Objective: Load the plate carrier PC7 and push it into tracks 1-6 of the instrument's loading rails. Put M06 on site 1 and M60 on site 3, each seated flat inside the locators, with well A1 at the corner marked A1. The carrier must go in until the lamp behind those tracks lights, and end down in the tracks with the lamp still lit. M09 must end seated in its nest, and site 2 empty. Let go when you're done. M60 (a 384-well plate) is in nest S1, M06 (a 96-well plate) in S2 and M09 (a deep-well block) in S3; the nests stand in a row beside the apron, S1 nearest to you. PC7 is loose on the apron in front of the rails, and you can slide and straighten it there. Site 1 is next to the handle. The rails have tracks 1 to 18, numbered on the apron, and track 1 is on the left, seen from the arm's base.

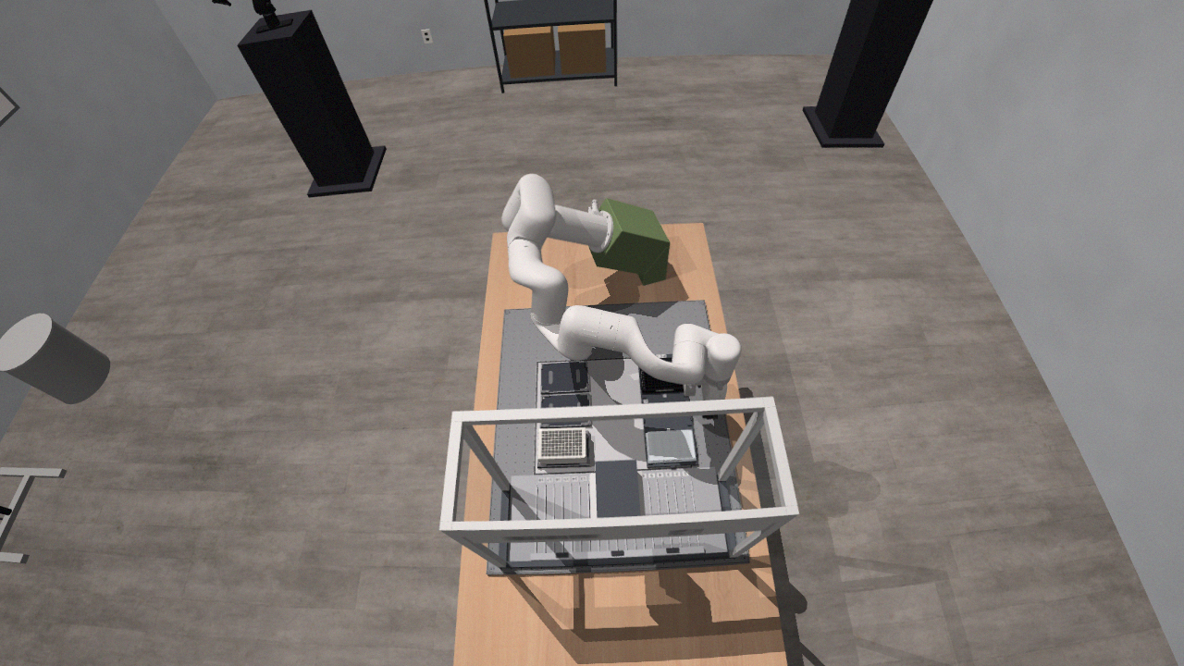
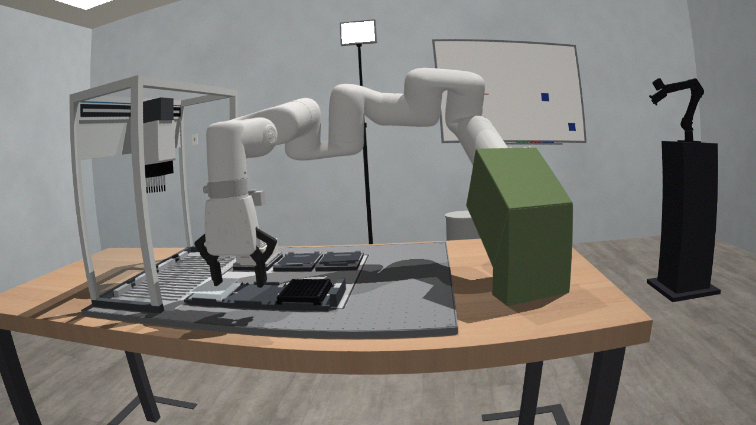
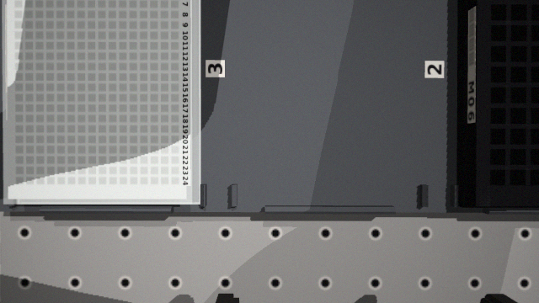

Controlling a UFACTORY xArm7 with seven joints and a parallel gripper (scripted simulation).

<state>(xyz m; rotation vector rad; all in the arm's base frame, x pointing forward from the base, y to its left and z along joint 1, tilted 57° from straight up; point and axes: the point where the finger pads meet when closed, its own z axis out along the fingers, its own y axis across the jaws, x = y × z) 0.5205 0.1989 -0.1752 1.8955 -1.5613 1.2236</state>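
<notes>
The plate carrier PC7 (image 1: 669,418) lies on the apron in front of the rails (image 1: 669,495), at their right side in the overhead view. The black plate M06 (image 3: 501,101) sits on site 1. The white 384-well plate M60 (image 3: 101,101) sits on site 3. Site 2 (image 3: 324,109) between them is bare. My gripper (image 2: 236,275) is open and empty, low beside the carrier's long edge at site 2, over the perforated base. The deep-well block M09 (image 1: 562,444) sits in nest S3. Nests S1 (image 1: 562,376) and S2 (image 1: 565,403) are empty.
The white instrument frame (image 2: 132,185) stands over the rails, with a pipetting head (image 2: 158,142) hanging inside it. The arm's green base box (image 2: 520,227) stands at the table's other end.
</notes>
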